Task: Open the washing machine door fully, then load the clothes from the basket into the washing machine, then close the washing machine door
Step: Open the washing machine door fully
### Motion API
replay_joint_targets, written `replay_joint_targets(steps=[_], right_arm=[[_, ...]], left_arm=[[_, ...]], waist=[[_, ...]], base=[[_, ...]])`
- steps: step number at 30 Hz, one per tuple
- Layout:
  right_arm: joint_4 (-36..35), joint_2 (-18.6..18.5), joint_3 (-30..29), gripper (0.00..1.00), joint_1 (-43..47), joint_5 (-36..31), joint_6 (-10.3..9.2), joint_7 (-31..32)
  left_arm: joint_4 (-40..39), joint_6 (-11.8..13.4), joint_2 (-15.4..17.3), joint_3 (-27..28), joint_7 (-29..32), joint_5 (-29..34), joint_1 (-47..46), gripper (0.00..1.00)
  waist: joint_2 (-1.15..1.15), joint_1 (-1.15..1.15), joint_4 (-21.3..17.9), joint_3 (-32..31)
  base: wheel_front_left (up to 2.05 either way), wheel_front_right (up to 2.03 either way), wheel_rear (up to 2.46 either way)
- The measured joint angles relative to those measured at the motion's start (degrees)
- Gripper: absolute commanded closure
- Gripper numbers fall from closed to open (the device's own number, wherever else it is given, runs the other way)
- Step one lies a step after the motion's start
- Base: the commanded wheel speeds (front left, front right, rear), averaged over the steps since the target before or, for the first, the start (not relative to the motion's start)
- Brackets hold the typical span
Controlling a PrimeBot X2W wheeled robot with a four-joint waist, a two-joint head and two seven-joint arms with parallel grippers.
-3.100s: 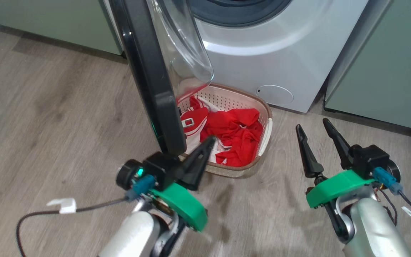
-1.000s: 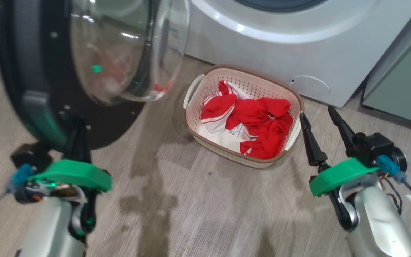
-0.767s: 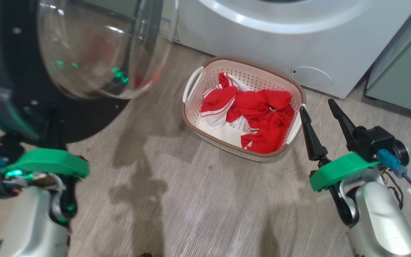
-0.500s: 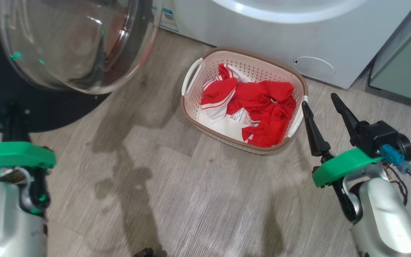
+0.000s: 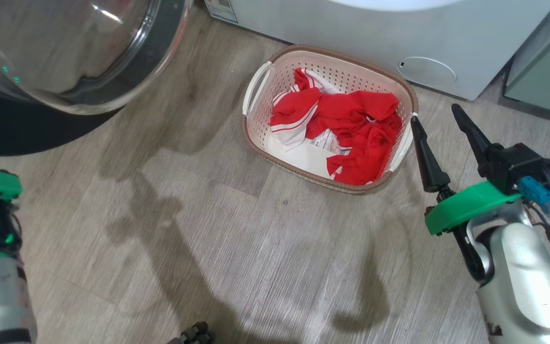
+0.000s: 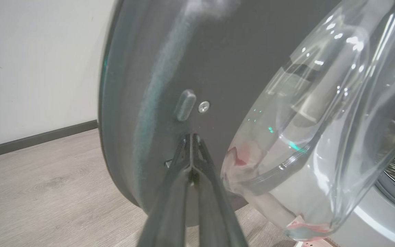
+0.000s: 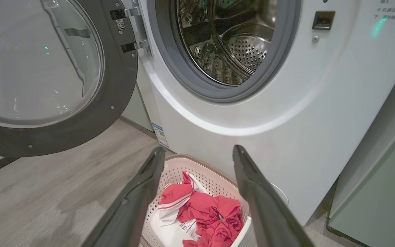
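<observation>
1. The washing machine door (image 7: 43, 72) had a clear, glossy domed glass window (image 7: 29, 61) set in a smooth dark plastic rim (image 7: 117, 85).
2. The washing machine (image 7: 303, 113) had a smooth, faintly shiny white front. Its gasket (image 7: 178, 73) looked like matt grey rubber, and its drum (image 7: 238, 44) was bright perforated steel.
3. The basket (image 5: 332, 59) was matt, perforated cream plastic with brown trim.
4. The clothes (image 5: 351, 124) were soft, crumpled red cloth.
5. The floor (image 5: 208, 229) looked like matt grey wood-grain planking.
6. The right gripper (image 5: 433, 112) had matt black plastic fingers (image 5: 428, 157) on a green plastic mount (image 5: 466, 208), above a smooth silvery forearm (image 5: 523, 277).
</observation>
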Motion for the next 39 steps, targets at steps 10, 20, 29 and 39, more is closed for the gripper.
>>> replay_joint_targets(steps=[10,20,29,39], right_arm=[[-0.03,-0.18,0.80,0.00,-0.29,0.00,0.00,0.14],[2.31,0.29,1.09,0.00,-0.39,0.32,0.00,-1.48],[4.36,1.29,0.81,0.00,-0.15,1.11,0.00,-3.85],[6.21,1.66,-0.03,0.00,0.15,1.77,0.00,-5.44]], left_arm=[[2.54,-2.15,-0.32,5.66,0.00,5.12,-2.79,1.00],[-11.88,-3.61,-6.95,7.82,0.01,12.01,6.64,1.00],[-22.97,-4.14,-9.45,3.46,0.01,13.15,17.91,0.00],[-29.96,-3.08,-9.47,-7.93,0.02,12.66,25.14,0.00]], waist=[[0.00,0.00,-0.44,0.24],[0.00,0.00,-1.20,-2.29],[0.00,-0.01,-2.92,-4.87],[0.00,-0.01,-7.27,-7.56]], base=[[0.00,0.00,0.00],[0.00,0.00,0.00],[0.00,0.00,0.00],[0.00,0.00,0.00]])
